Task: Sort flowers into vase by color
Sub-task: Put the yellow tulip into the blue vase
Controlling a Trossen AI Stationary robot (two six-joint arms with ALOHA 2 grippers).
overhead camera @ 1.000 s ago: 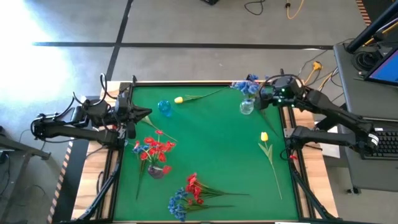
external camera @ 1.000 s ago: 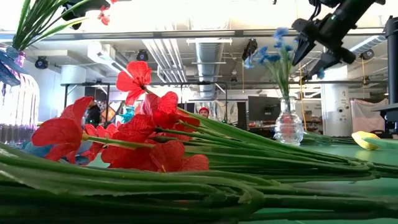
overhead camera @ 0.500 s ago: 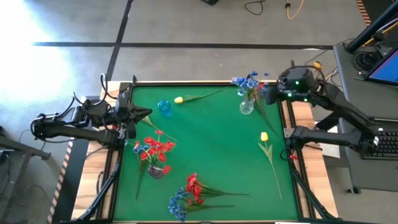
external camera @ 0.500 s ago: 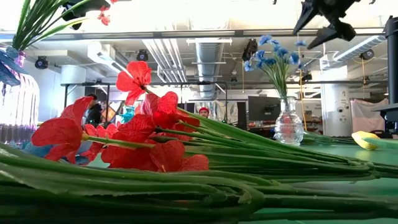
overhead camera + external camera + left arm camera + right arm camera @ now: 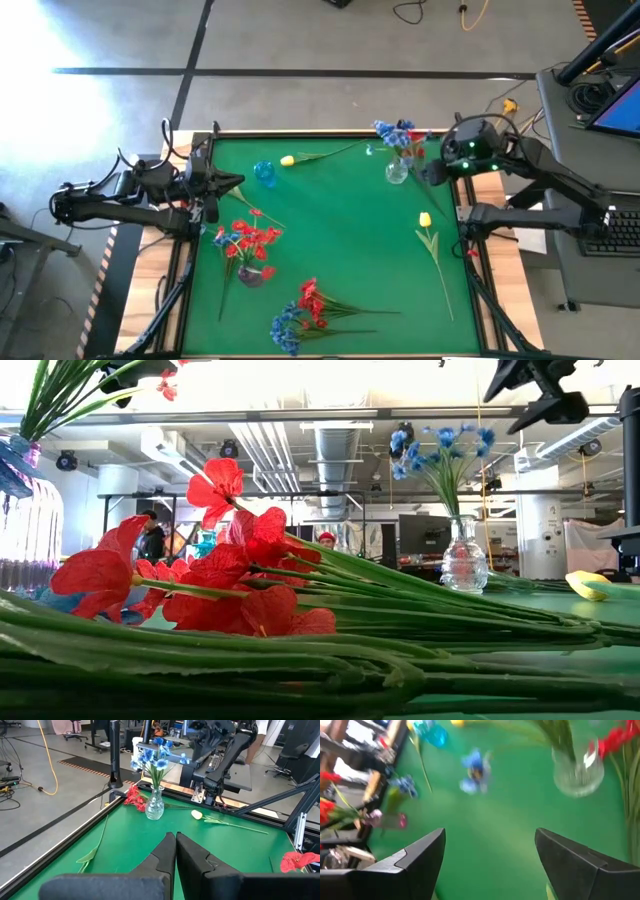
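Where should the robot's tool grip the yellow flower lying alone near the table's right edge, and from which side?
Grip the yellow flower partway along its thin green stem, coming straight down from above. It lies flat on the green table with bare cloth on both sides, probably leaving room for the open right tool.

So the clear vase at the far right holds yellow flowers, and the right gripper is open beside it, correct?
Not quite: the flowers in the clear vase are blue, not yellow, as the low view shows. The rest holds: the right gripper is open beside it.
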